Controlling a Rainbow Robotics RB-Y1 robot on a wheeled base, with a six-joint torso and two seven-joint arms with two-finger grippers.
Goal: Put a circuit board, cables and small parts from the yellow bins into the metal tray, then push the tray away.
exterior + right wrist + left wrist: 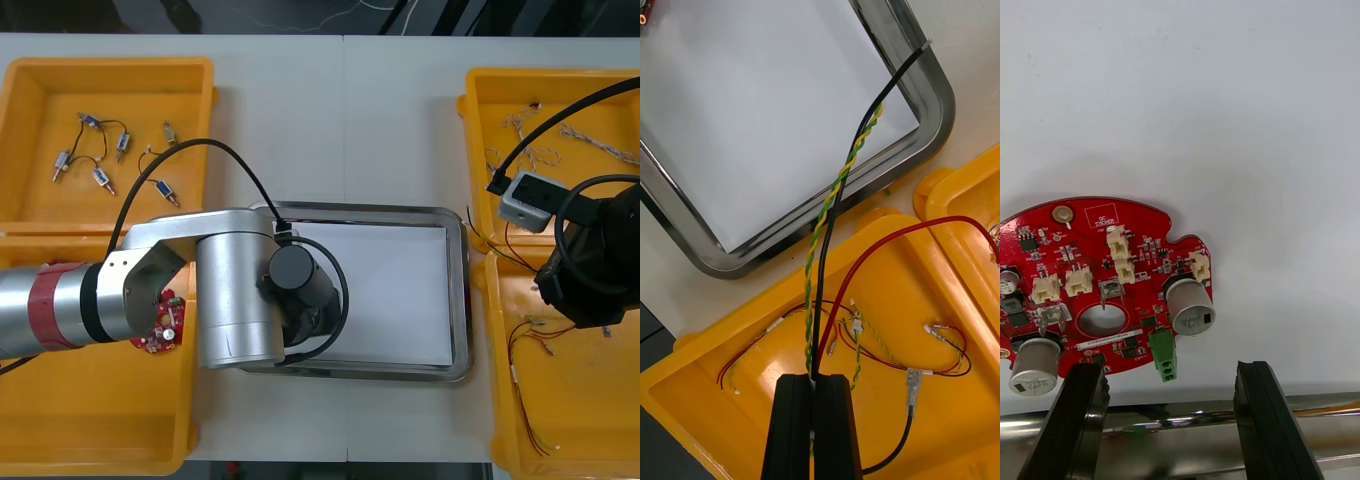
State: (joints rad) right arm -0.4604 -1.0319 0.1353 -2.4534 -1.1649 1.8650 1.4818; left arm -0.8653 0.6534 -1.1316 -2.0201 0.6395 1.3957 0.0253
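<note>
Left gripper point(1169, 379) splayed over circuit board point(1105, 285); right gripper point(814, 381) pinching cable point(827, 221).

Round red circuit board point(1105, 300) flat inside white-lined metal tray point(458, 300), twisted yellow-green cable point(842, 176) held above yellow bin point(962, 442)

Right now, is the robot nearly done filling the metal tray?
Not yet. Done: a round red circuit board lies on the white inside of the metal tray, the open left gripper beside it. In hand: the right gripper is shut on a black and yellow-green twisted cable, above the near right yellow bin. Left: small metal parts wait in the far left yellow bin, and the tray isn't pushed away.
</note>
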